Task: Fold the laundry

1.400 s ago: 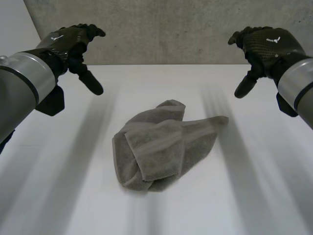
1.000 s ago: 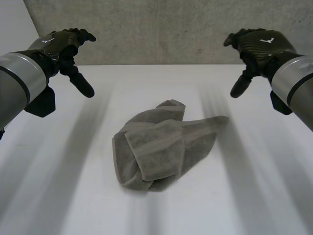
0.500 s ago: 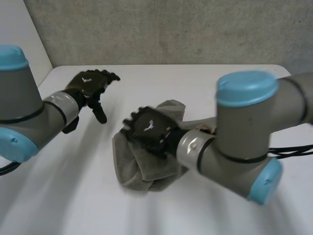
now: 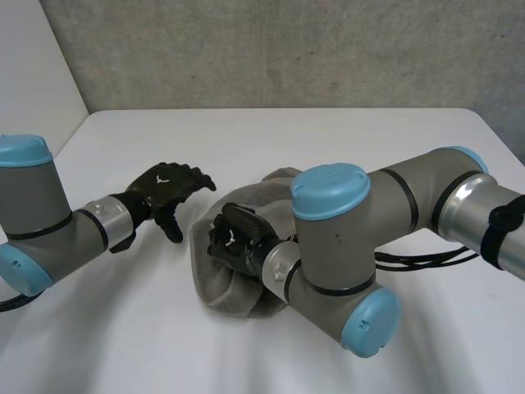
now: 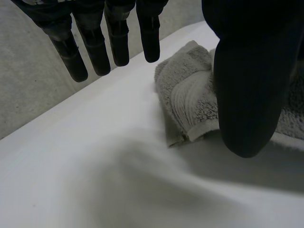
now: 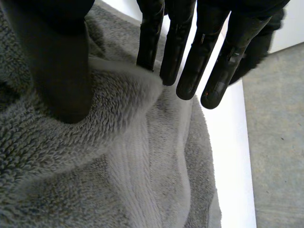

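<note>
A crumpled grey towel (image 4: 246, 201) lies in the middle of the white table (image 4: 287, 139). My right hand (image 4: 232, 238) rests on the towel's left part, with its arm stretched across the cloth and hiding much of it. In the right wrist view a raised fold of the towel (image 6: 118, 166) lies between the thumb (image 6: 61, 71) and the straight fingers (image 6: 187, 61). My left hand (image 4: 164, 187) hovers open just left of the towel, apart from it. Its fingers (image 5: 118, 42) are straight above the table, with the towel's edge (image 5: 190, 95) beyond them.
A concrete wall (image 4: 287, 49) stands behind the table's far edge. In the right wrist view, the table's edge runs close beside the towel, with grey floor (image 6: 270, 142) beyond it. Bare table lies in front of and left of the towel.
Both hands came down from high at the back. The right arm swung across onto the towel and its fingers are still open around a fold. The left hand moved in beside the towel's left edge.
</note>
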Available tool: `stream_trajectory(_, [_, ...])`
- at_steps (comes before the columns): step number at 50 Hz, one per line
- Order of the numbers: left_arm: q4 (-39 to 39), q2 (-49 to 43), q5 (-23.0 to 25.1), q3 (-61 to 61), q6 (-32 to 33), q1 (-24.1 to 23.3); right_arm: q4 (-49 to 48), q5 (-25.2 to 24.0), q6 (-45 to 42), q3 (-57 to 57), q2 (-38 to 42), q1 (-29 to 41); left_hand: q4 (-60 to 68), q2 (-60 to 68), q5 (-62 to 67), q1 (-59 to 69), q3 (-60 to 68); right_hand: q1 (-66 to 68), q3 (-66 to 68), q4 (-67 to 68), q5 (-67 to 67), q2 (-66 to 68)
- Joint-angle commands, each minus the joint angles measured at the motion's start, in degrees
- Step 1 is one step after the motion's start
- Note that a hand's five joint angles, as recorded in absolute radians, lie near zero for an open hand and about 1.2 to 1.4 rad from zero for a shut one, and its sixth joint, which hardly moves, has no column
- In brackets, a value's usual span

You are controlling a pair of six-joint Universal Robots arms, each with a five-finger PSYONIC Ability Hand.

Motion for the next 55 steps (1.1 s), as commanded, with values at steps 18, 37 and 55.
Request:
stream_trajectory(18, [0.42,-2.20,0.34,-2.75,5.61,-0.02,-0.58,0.68,17.30,11.73,-16.15,-7.09,4.08,4.04,4.02,4.08,4.03,38.06,38.00,38.30,38.69,38.27])
stream_trajectory(37, [2.18,-2.47,0.51,-3.46,4.82,-1.16,-4.97,3.06,29.17,27.73,-29.25,-16.23,14.01,13.96,13.94,14.01,13.95,38.06,38.00,38.30,38.69,38.27])
stream_trajectory(55, [7.36,-4.14,-0.10,-3.72,3.86,-6.87,-6.20,3.41,31.98,33.17,-34.78,-24.66,17.87,17.83,17.81,17.87,17.82,38.06,38.00,38.30,38.69,38.27])
